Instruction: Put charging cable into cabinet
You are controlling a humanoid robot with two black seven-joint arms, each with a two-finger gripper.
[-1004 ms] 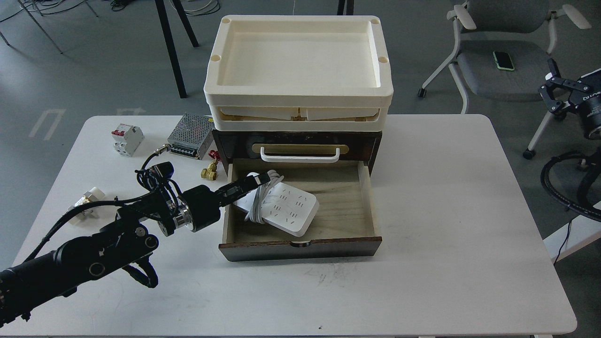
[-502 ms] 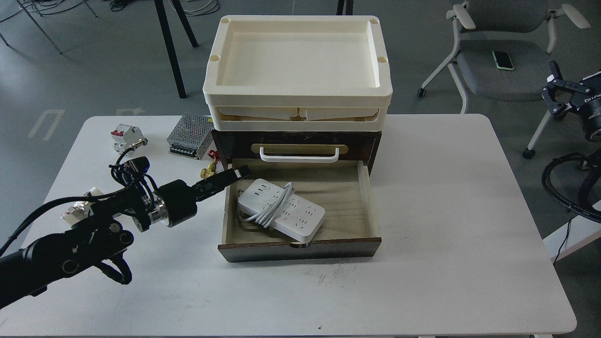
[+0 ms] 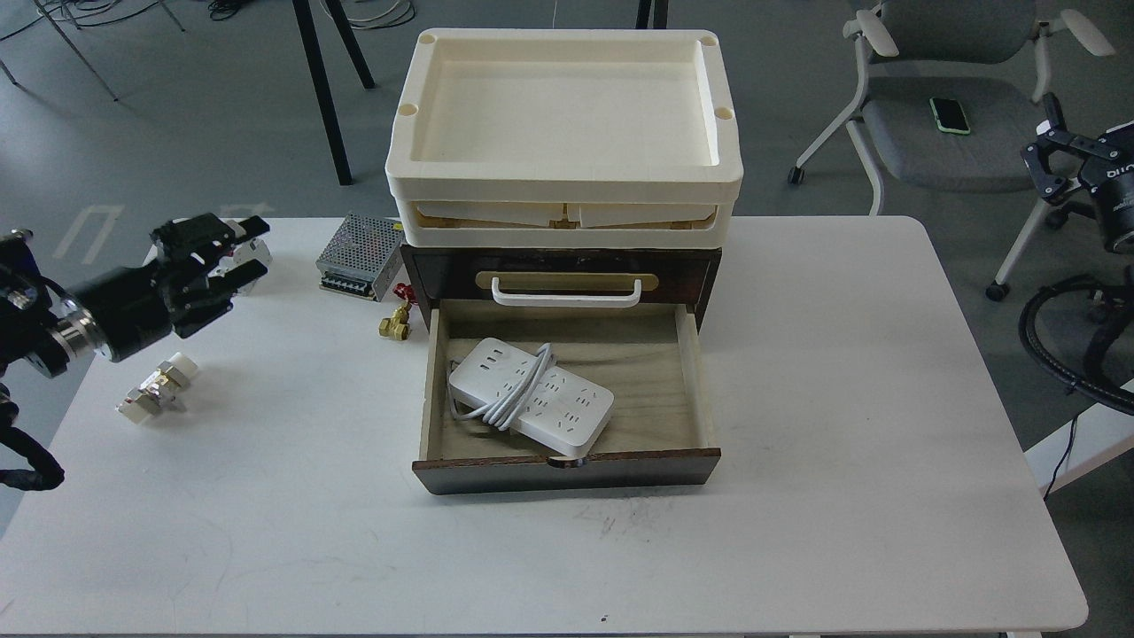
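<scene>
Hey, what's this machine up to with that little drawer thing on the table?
It is putting a charging cable away in the cabinet. The cable, a white power strip with its cord wrapped round it, lies inside the open bottom drawer and nothing is holding it. The left gripper is out at the left side of the table, well clear of the drawer and holding nothing. The right gripper hangs off the table's right edge. The drawer is not yet shut.
</scene>
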